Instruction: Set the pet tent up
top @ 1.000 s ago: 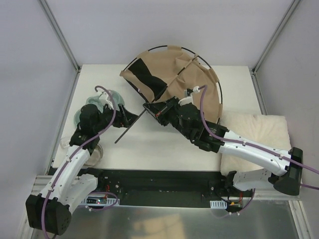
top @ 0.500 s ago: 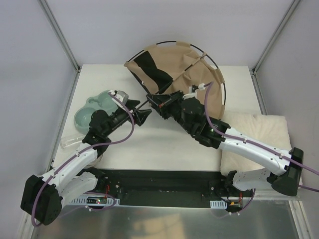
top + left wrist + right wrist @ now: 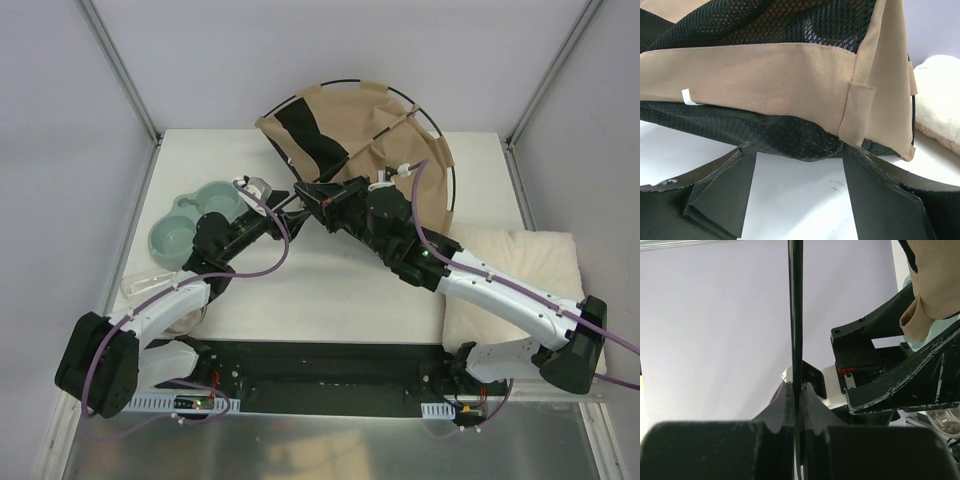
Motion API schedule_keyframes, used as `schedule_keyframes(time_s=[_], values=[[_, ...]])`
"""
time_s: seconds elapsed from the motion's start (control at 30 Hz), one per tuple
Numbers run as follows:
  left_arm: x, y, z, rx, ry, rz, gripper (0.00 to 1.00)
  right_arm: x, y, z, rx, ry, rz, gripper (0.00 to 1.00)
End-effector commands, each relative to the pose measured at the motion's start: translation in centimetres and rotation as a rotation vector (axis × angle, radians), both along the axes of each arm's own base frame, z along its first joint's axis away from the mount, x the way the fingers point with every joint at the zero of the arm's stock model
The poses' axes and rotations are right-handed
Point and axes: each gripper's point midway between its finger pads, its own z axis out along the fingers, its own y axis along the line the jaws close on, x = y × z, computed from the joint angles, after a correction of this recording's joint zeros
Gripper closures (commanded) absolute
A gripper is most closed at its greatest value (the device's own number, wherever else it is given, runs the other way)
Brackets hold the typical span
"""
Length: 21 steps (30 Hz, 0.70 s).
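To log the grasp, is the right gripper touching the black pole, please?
Touching. The right wrist view shows the right gripper shut on the black pole.

— What is this place, a workshop?
— A robotics lab cell, I'd say. Plain white panels close it in, held by aluminium posts.
— And the bench?
— A white table with a black mounting rail at its near edge. Two robot arms are bolted there, with a bare circuit board beside the rail and sheet metal below.
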Motion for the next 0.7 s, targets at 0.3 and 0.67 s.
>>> schedule_keyframes(time_s=[0.3, 0.67], values=[[0.4, -2.0, 6.9, -0.083, -0.22, -0.089, 0.23, 1.5, -1.1, 2.6, 0.129, 0.031, -0.003, 1.0], [1.1, -2.9, 4.1, -0.039, -0.152, -0.119, 0.3, 2.0, -1.1, 2.5, 0.133, 0.039, 0.001, 1.0]])
